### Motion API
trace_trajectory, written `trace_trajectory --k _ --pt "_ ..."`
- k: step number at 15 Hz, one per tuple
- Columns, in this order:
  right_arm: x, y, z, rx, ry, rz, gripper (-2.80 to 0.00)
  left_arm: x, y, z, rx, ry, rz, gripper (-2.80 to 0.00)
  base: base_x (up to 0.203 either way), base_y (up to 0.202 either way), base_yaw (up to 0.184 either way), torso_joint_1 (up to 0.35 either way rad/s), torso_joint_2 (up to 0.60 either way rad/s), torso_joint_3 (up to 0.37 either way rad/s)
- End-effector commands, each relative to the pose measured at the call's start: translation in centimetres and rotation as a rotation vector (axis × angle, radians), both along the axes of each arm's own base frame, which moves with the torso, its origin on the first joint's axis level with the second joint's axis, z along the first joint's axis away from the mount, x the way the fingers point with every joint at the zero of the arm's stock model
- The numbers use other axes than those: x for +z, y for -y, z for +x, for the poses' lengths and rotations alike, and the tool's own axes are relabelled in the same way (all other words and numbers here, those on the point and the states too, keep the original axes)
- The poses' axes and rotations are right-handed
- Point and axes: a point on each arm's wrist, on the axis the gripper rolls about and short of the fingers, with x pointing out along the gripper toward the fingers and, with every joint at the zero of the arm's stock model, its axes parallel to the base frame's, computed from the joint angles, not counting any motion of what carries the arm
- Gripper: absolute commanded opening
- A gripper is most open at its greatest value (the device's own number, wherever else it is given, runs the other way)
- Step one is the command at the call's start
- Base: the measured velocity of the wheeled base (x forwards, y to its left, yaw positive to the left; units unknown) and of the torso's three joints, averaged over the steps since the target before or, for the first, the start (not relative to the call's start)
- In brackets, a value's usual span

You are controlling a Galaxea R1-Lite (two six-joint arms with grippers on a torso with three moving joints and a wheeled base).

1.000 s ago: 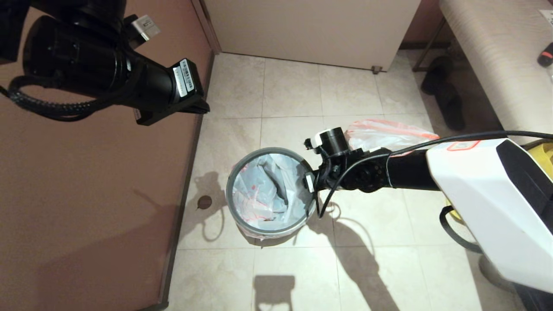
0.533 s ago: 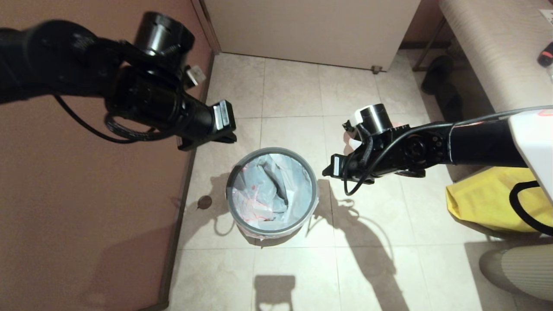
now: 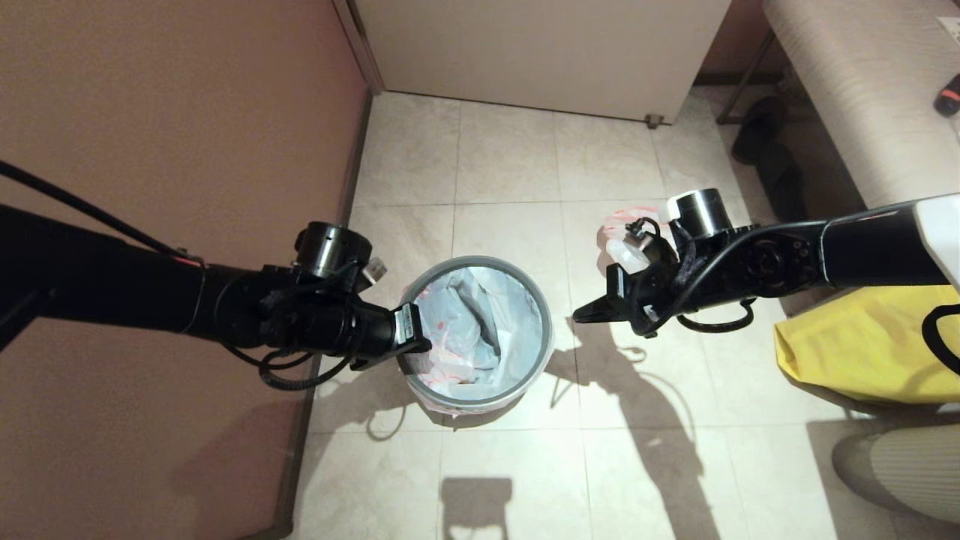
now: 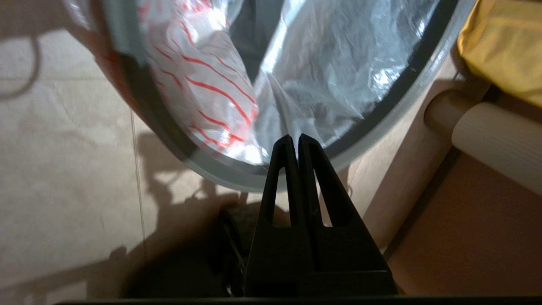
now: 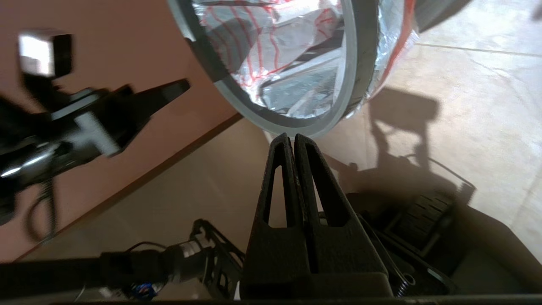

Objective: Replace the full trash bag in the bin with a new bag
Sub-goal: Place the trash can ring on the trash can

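The bin (image 3: pixel 475 334), lined with the new bag (image 3: pixel 465 330), is flanked by both grippers: left gripper (image 3: pixel 420 346) at its left rim, right gripper (image 3: pixel 581 316) just right; both jaws are pressed together, empty.

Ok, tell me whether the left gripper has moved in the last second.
Yes. The left gripper has come down from the upper wall side to the bin, at its wall-side rim.

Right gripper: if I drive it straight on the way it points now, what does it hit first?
Most likely the bin at its grey rim ring on the near side. The right gripper, shut and empty, points at it across bare floor; its height relative to the rim is unclear.
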Motion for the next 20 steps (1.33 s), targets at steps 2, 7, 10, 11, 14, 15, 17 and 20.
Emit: trace_trajectory --k 2,7,10,11,14,15,17,20 --pt "-1.6 0.4 0.8 0.147 -0.003 0.143 -2.8 -3.2 -1.7 -0.3 -0.004 0.186 -0.095 -2.8 0.0 0.0 0.0 0.0 0.0 0.0" --pt "-4.8 -1.1 3.1 0.208 0.098 0.199 -2.8 -8.9 -1.7 0.3 -0.013 0.487 -0.169 -2.8 0.0 0.0 0.0 0.0 0.0 0.0" --pt "-6.1 -2.6 4.0 0.215 0.123 0.244 -2.8 -11.1 -1.6 -0.2 -0.026 0.465 -0.128 -2.8 0.0 0.0 0.0 0.0 0.0 0.0" --pt "-6.3 -3.0 4.2 0.214 0.131 0.261 -2.8 -11.8 -1.5 -0.2 -0.025 0.458 -0.107 -2.8 0.0 0.0 0.0 0.0 0.0 0.0" --pt "-7.6 -3.9 4.6 0.211 0.118 0.289 -2.8 -14.8 -1.2 0.2 -0.015 0.458 -0.035 -2.8 0.0 0.0 0.0 0.0 0.0 0.0" --pt "-8.1 -4.0 4.7 0.209 0.109 0.286 -2.8 -15.1 -1.2 0.3 -0.013 0.479 -0.025 -2.8 0.0 0.0 0.0 0.0 0.0 0.0" --pt "-9.6 -4.1 5.1 0.205 0.089 0.279 -2.8 -15.3 -1.1 0.3 -0.011 0.478 -0.019 -2.8 0.0 0.0 0.0 0.0 0.0 0.0" --pt "-11.3 -4.5 6.5 0.18 0.091 0.269 -2.8 -15.0 -1.1 0.4 -0.01 0.489 -0.023 -2.8 0.0 0.0 0.0 0.0 0.0 0.0"
